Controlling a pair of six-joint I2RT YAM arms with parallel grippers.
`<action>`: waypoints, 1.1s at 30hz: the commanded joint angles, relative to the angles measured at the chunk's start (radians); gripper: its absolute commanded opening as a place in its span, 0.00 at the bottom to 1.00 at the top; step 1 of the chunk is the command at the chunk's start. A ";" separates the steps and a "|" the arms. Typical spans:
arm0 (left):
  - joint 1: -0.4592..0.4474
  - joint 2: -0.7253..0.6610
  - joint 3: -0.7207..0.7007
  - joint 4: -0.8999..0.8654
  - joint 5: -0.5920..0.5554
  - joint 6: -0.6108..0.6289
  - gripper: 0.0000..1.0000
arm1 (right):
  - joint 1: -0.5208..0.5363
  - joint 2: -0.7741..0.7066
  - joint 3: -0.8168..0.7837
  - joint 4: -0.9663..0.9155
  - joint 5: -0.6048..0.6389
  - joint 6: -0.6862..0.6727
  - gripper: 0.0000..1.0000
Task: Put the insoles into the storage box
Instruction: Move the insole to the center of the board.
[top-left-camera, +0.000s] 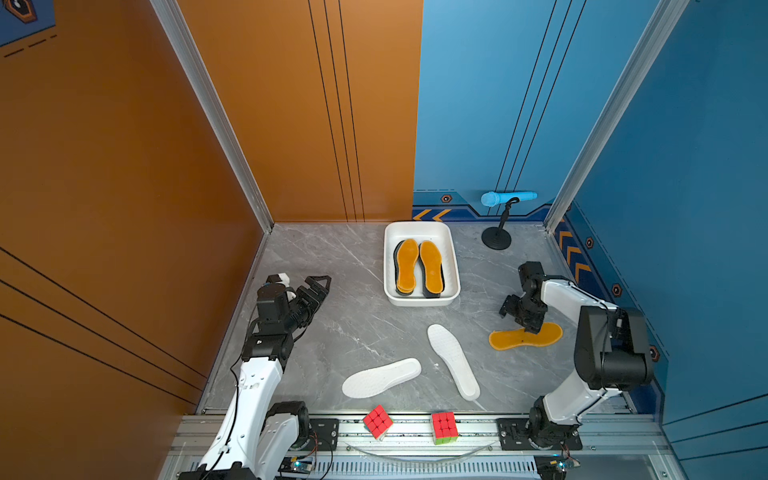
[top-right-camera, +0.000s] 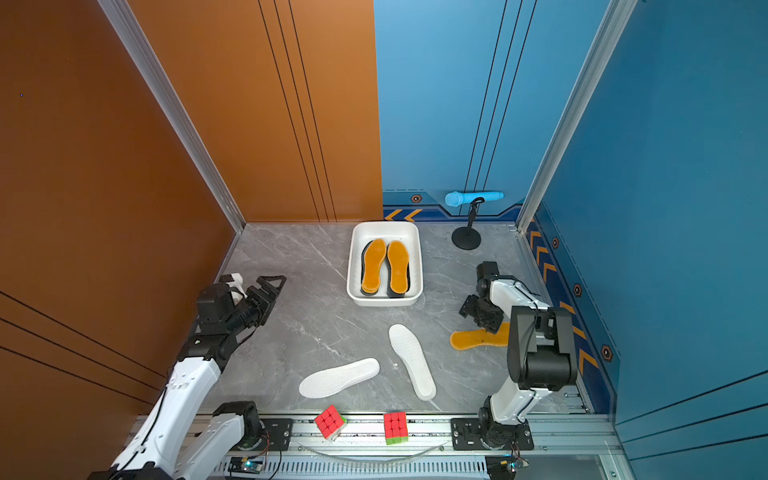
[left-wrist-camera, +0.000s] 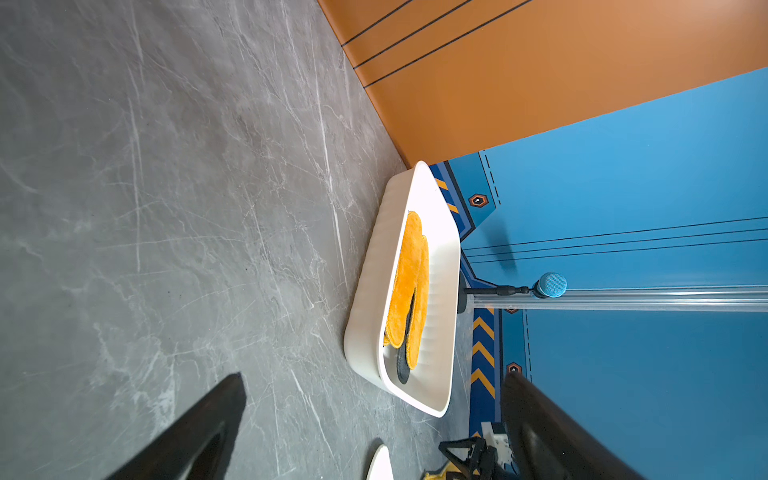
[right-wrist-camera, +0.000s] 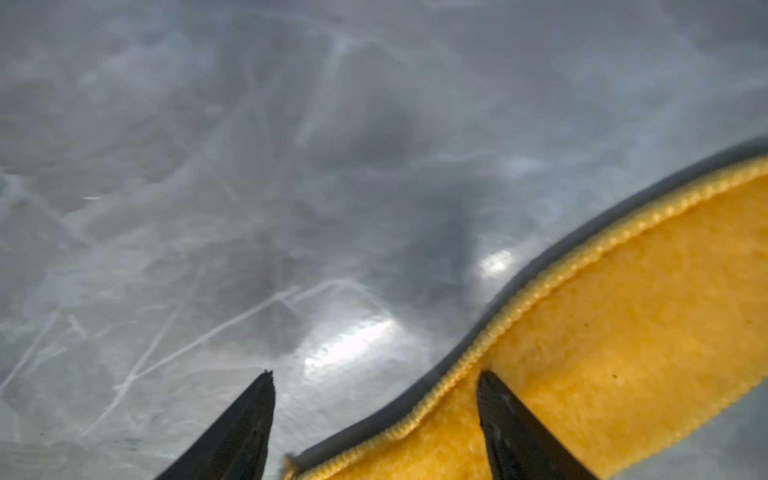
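Near edge, 6 o'clock: Rubik's cube (top-left-camera: 378, 421) plus second cube (top-left-camera: 444, 427) on rail. Next up, white insole (top-left-camera: 381, 377) and its twin (top-left-camera: 453, 360), flat on grey marble table (top-left-camera: 332, 332).

4 o'clock: loose orange insole (top-left-camera: 509, 338), right gripper (right-wrist-camera: 376, 373) down on it, jaws spread, straddling its edge.

9 o'clock: left gripper (top-left-camera: 322, 284) gaping wide, nothing in it.

12 o'clock: storage box (top-left-camera: 419, 225), orange insoles (top-left-camera: 406, 264) stacked on dark ones (left-wrist-camera: 402, 370).

1 o'clock: blue mic (top-left-camera: 508, 198) on stand.
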 joint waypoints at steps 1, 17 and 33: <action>0.009 -0.028 -0.016 -0.044 -0.002 0.016 0.98 | 0.084 0.042 0.066 0.027 0.010 -0.115 0.73; 0.002 -0.042 -0.023 -0.044 0.012 0.005 0.98 | 0.190 -0.172 0.049 -0.046 0.236 -0.087 0.67; -0.017 -0.013 -0.027 -0.018 0.008 0.006 0.98 | -0.016 -0.154 -0.129 0.059 -0.082 0.053 0.52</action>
